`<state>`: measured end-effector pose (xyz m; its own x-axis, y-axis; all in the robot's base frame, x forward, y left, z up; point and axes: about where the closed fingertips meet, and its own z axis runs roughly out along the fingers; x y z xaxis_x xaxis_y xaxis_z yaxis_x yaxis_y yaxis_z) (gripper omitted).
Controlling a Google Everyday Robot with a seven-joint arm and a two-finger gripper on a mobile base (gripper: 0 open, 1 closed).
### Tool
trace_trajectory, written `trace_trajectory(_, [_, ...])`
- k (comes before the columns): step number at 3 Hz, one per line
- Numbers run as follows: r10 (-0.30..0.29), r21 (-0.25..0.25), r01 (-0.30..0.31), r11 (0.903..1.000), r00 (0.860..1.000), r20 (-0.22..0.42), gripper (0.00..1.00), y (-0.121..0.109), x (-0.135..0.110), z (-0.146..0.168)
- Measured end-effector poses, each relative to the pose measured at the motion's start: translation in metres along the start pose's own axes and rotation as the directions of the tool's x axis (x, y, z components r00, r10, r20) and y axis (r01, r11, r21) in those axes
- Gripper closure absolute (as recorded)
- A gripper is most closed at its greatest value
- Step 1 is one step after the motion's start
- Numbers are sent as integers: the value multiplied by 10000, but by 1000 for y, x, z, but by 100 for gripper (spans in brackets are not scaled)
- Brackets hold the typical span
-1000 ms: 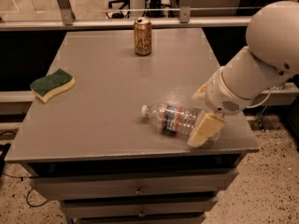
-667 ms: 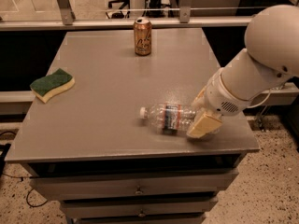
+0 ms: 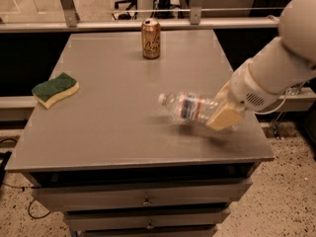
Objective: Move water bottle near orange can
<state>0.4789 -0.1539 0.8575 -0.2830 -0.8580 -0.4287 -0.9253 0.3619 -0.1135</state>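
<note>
The water bottle [image 3: 190, 106], clear ribbed plastic with a white cap and a red, white and blue label, lies sideways a little above the grey table [image 3: 108, 137], cap pointing left. My gripper [image 3: 223, 115] comes in from the right and is shut on the bottle's base end, with a cream finger [image 3: 224, 117] across it. The orange can [image 3: 150, 38] stands upright at the table's far edge, well beyond the bottle and slightly to its left.
A green and yellow sponge [image 3: 54, 89] lies near the table's left edge. The table's front edge lies some way below the bottle, with drawers [image 3: 143, 199] beneath. A metal railing [image 3: 98, 26] runs behind the table. My white arm [image 3: 281, 63] fills the right side.
The gripper has closed on the bottle's base end and lifted it off the table, slightly up and to the right. The can and sponge have not moved.
</note>
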Motion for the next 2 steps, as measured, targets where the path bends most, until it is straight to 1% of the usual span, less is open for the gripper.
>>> trace_trajectory(1, [432, 1074, -487, 9930, 9977, 531, 100, -41, -7, -48])
trace_trajectory(2, [431, 1074, -487, 9930, 9977, 531, 100, -41, -7, -48])
